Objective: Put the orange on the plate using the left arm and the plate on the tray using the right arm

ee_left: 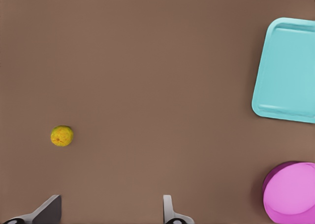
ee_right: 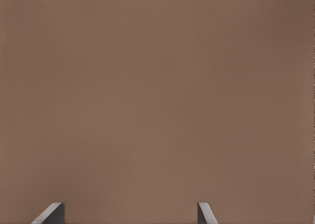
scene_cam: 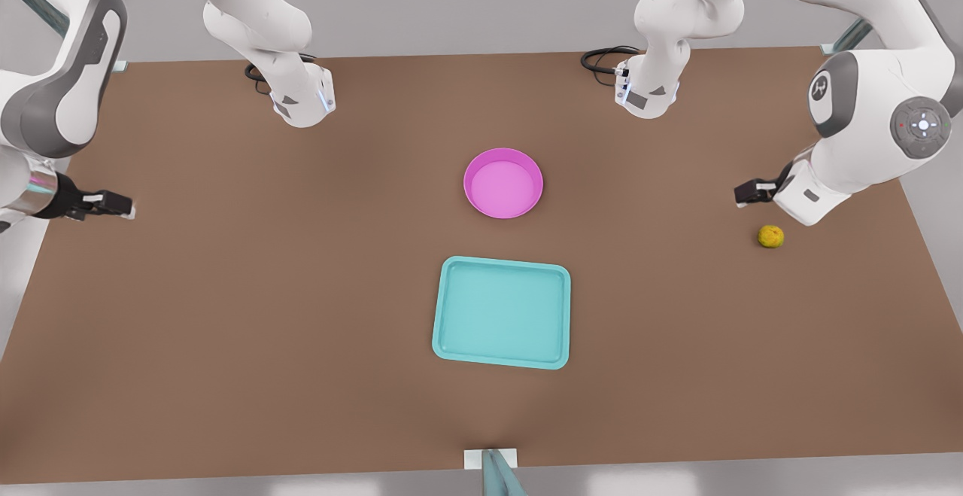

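Brown tabletop (scene_cam: 263, 330): left fingers (ee_left: 110, 211) spread wide, empty, near the orange (ee_left: 62, 135); right fingers (ee_right: 130, 214) wide, empty.

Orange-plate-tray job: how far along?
Nothing is done yet. The orange lies on the table at the front view's right, apart from the plate, which sits bare on the table beyond the tray. In hand: nothing. The left hand hovers open near the orange; the right hand waits open at the front view's left. Left: orange onto plate, then plate onto tray.

Magenta plate (scene_cam: 502, 183), turquoise tray (scene_cam: 502, 312), yellow-orange orange (scene_cam: 770, 236)
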`<state>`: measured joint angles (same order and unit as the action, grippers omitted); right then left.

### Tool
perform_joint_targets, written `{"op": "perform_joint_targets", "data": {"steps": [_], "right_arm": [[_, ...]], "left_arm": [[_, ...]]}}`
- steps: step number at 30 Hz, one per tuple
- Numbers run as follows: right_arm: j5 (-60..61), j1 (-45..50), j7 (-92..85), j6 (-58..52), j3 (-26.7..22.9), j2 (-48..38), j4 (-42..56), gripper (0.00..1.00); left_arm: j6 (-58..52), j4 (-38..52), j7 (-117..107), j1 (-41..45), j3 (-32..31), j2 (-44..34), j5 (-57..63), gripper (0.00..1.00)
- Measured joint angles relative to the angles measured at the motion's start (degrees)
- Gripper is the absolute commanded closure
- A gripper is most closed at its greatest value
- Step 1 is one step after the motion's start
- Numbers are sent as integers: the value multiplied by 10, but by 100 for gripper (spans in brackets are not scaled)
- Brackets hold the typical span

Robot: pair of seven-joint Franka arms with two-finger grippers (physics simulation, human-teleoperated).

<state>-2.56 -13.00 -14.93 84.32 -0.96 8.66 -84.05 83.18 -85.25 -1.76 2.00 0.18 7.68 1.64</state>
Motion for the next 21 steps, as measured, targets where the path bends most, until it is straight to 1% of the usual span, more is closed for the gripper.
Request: {"op": "perform_joint_targets", "data": {"steps": [2,4,7,9,12,14,16,18,21], "right_arm": [[0,0,-9,10,0,0,0,0],[0,1,-17,17,0,0,0,0],[0,1,-28,24,0,0,0,0],[0,1,-34,27,0,1,0,0],[0,1,-42,31,0,5,1,0],[0,1,-47,33,0,8,1,0],[0,1,-51,34,0,8,2,0],[0,1,-55,35,0,8,2,0],[0,2,-60,36,0,8,2,0]], "left_arm": [[6,-6,-1,0,2,9,0,0],[20,-34,-3,1,13,42,1,0],[64,-58,-1,-73,27,118,-3,0],[113,-77,14,-109,49,162,-4,0],[233,-149,44,-145,78,203,-4,0],[304,-204,64,-158,84,212,-4,0],[370,-247,87,-162,104,214,-4,0],[419,-279,110,-163,112,209,-4,0],[466,-299,140,-163,115,203,-4,0]]}}
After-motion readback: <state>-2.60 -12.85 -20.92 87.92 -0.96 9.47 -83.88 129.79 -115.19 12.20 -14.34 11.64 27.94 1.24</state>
